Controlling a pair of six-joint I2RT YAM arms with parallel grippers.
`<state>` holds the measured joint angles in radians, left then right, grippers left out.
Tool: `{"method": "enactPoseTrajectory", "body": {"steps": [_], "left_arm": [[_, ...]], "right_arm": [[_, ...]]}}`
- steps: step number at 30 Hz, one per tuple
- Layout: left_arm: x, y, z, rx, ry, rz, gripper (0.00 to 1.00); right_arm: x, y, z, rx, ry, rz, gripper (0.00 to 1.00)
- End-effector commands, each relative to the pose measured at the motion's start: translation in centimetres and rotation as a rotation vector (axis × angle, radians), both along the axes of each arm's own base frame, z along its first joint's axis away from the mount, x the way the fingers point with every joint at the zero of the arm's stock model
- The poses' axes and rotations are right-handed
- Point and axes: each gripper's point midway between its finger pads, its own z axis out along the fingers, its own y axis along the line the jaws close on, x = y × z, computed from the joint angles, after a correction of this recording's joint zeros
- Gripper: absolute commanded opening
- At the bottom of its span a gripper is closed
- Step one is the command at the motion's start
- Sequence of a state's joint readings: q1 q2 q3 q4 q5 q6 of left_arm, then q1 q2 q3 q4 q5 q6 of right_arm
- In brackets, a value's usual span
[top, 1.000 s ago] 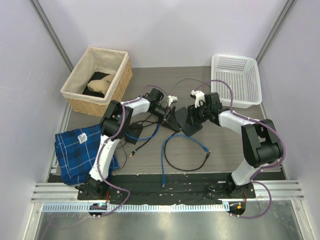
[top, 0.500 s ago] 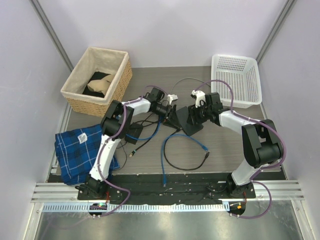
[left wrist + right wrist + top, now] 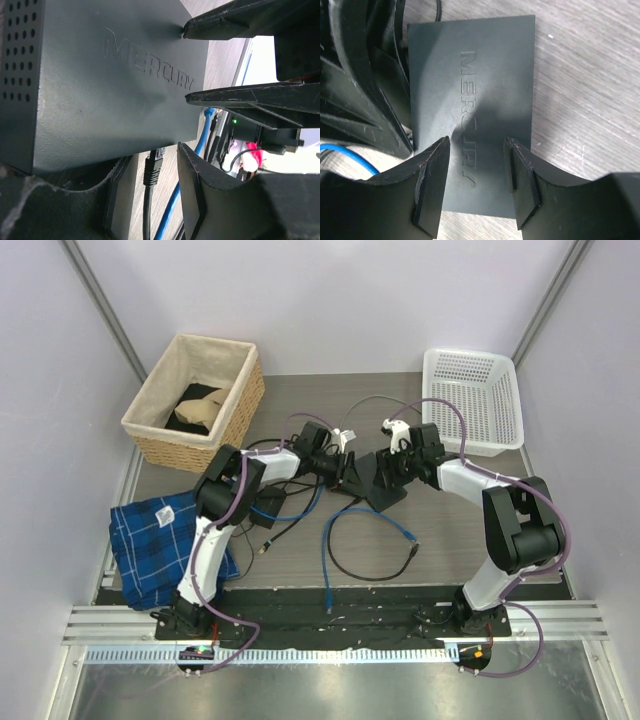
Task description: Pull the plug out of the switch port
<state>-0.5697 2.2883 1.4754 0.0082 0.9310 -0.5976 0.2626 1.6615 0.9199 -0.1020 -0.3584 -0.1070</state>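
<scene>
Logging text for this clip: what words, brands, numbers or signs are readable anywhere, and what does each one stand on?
"MERCURY": moulded lettering on the flat black face of the switch port, clear in the left wrist view. The same word runs along that face in the right wrist view.
White patch on the blue plaid cloth: too small to read.
No other words, numbers or signs are legible in any view.

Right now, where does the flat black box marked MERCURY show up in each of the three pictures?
Top external: the switch port lies near the picture's centre, slightly to the right.
Left wrist: it fills the upper left.
Right wrist: it sits centre, toward the top.
Shared landmark: the blue cable running beside it.
</scene>
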Motion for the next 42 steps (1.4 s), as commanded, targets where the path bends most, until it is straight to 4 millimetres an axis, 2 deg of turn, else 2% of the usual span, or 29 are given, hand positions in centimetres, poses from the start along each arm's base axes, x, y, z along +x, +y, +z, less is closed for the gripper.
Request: {"method": "enactPoseTrajectory", "body": {"steps": [1, 5, 10, 17, 26, 35, 38, 42], "left_arm": [[0.8, -0.3, -3.9, 0.096, -0.031, 0.092, 0.42], [0.4, -0.2, -4.4, 0.096, -0.018, 0.082, 0.40], [-0.6, -0.8, -4.0, 0.012, -0.025, -0.006, 0.40], [-0.4, -0.4, -4.9, 0.049, -0.043, 0.004, 0.39], [-0.8, -0.7, -4.2, -0.012, -0.069, -0.037, 0.38], [-0.8, -0.3, -5.1, 0.033, -0.087, -0.037, 0.23], [-0.8, -0.3, -5.2, 0.046, -0.074, -0.028, 0.15], [-0.7, -0.1, -5.4, 0.093, -0.010, -0.003, 0.00]], "right_arm": [[-5.0, -2.1, -5.5, -0.106, 0.257, -0.025, 0.55], [-5.0, -2.1, -5.6, -0.106, 0.257, -0.025, 0.56], [-5.0, -2.1, -5.5, -0.107, 0.253, -0.025, 0.55], [-4.9, -2.2, -5.5, -0.110, 0.254, -0.025, 0.56], [-4.8, -2.1, -5.5, -0.111, 0.250, -0.021, 0.55], [-4.8, -2.1, -5.5, -0.109, 0.249, -0.024, 0.55], [-4.8, -2.1, -5.6, -0.109, 0.247, -0.022, 0.55], [-4.8, -2.1, -5.6, -0.108, 0.248, -0.025, 0.55]]}}
